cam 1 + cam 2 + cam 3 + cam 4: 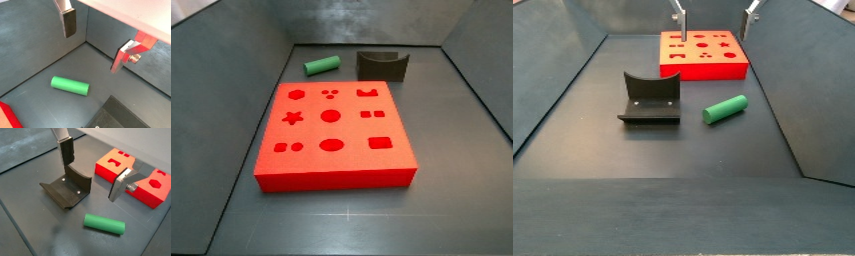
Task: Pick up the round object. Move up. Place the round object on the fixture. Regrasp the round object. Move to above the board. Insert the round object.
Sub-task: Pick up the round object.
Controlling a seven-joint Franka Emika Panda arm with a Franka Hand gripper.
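The round object, a short green peg, lies on its side on the grey floor in both wrist views [70, 85] [105, 224] and in both side views [319, 66] [724, 108]. It is beside the fixture [67, 190] [382, 63] [651, 98], a dark notched block. The red board [334, 135] [703, 53] [117, 165] with shaped holes lies flat nearby. My gripper [92, 52] [91, 180] [715, 18] is open and empty, held high above the floor, with the peg well below and apart from its fingers [69, 22].
Grey walls enclose the floor on all sides [251, 70] [567, 80]. A dark corner of the fixture [117, 117] and a red corner of the board [7, 117] show at the edge of a wrist view.
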